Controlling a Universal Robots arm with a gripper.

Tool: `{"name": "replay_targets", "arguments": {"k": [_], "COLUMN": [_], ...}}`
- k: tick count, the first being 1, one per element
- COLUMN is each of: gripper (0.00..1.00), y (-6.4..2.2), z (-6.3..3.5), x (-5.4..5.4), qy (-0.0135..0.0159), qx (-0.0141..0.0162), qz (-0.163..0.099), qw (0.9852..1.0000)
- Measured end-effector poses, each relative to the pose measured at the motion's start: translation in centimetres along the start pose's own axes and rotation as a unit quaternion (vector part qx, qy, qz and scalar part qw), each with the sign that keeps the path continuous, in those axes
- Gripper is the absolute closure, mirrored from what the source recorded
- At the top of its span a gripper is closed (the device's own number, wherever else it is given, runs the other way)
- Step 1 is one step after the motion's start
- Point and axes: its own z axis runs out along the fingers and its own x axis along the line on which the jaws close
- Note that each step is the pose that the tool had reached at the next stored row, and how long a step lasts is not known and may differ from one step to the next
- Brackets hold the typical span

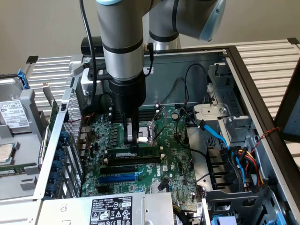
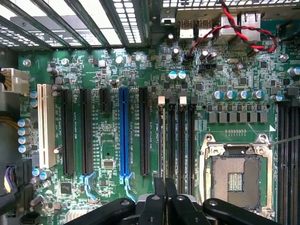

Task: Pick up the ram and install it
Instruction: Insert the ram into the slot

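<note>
— Ram [image 1: 147,151] first: where does it sit?

— On its long edge over the green motherboard [image 1: 176,161]. It runs across between the exterior view's left and right, just far of the black slots [image 1: 136,168]. Whether it is fully seated in a slot I cannot tell.

— And the pincer [image 1: 133,143]?

— Pressed almost together, pinching the ram's upper edge about midway along the stick. In the wrist view the pincer [image 2: 165,180] has its two dark fingers [image 2: 160,192] standing nearly touching, with only a thin sliver between them.

— Materials, starting from the near side?

— Nearest is a grey metal box with a white printed label [image 1: 112,209]. Next comes a glossy blue slot [image 1: 119,178], long and narrow, and then the black slots, plastic and of the same shape. The ram is a thin dark-green board with a pale sticker [image 1: 123,153]. Beyond it lies the square processor socket [image 1: 146,132], framed in silver metal. Farthest is the case wall [image 1: 187,63], flat grey sheet metal.

— So how does the ram lie relative to the pincer?

— Directly under the fingertips and gripped, with its ends reaching out to either side.
</note>
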Motion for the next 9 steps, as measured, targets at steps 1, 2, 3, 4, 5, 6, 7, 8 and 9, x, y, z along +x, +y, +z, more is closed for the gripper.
{"name": "replay_targets", "arguments": {"k": [1, 2, 3, 4, 5, 6, 7, 8, 9], "gripper": [0.88, 0.88, 0.88, 0.88, 0.88, 0.88, 0.88, 0.88, 0.88], "y": [0.0, 0.0, 0.0, 0.01, 0.01, 0.01, 0.01, 0.01, 0.01], "z": [0.0, 0.0, 0.0, 0.0, 0.0, 0.0, 0.01, 0.03, 0.08], "x": [0.0, 0.0, 0.0, 0.0, 0.0, 0.01, 0.0, 0.0, 0.0], "qy": [0.0, 0.0, 0.0001, 0.0001, 0.0001, 0.0001, 0.0001, 0.0001, -0.0001], "qx": [0.0, 0.0, 0.0, -0.0001, -0.0001, -0.0001, -0.0001, 0.0, 0.0001], "qz": [0.0, 0.0, 0.0, 0.001, 0.001, 0.001, 0.001, 0.001, 0.002], "qw": [1.0, 1.0, 1.0, 1.0, 1.0, 1.0, 1.0, 1.0, 1.0]}}
